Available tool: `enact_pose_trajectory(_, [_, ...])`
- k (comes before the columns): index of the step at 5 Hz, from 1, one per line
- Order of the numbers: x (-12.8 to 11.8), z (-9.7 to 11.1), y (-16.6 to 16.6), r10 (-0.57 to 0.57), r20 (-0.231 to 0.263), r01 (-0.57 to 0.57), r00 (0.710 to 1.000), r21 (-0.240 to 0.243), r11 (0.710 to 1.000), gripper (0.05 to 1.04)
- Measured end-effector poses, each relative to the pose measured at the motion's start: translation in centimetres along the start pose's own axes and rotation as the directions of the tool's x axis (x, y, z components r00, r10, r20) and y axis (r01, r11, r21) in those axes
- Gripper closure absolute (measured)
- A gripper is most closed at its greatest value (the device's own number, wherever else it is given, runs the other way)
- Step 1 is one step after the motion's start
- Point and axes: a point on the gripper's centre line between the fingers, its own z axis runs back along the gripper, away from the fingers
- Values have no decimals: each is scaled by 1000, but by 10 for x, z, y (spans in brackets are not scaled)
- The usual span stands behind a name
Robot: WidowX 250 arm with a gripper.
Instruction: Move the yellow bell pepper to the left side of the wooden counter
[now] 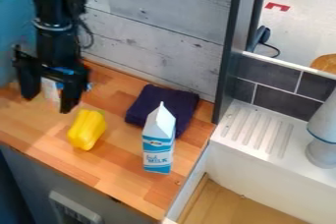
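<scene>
One black two-finger gripper (48,102) hangs over the left part of a wooden counter (125,171), its arm entering from the upper left of the frame. The jaws are open, the two fingers standing well apart and pointing down. A white-and-blue item (52,90), partly hidden, appears between and behind the fingers; its contact with them cannot be determined. Just below and to the right of the gripper, at left of centre, a yellow bell pepper (87,129) lies on the counter, apart from the fingers. Near the centre, a blue-and-white milk carton (157,144) with a gabled top stands upright, overlapping in view the lower right part of a folded dark purple cloth (150,102). Pale wooden planks (157,7) form the wall behind, bounded on the right by a dark vertical post (226,61). Right of the counter: a white sink (305,169) with a ridged draining surface, dark tiles (282,101) above it, and, at the right edge, a pale grey object (322,152) with a blue line around it.
</scene>
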Motion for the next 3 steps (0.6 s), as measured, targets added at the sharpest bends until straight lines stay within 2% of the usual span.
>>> enact_pose_trajectory(1, [8, -6, -5, 38, 66, -37, 997, -7, 999, 83])
enact_pose_trajectory(2, [15, -26, -7, 40, 49, -40, 998, 1, 999, 83])
enact_pose_trajectory(3, [25, -42, -8, 1, 68, -1, 998, -2, 1000, 83])
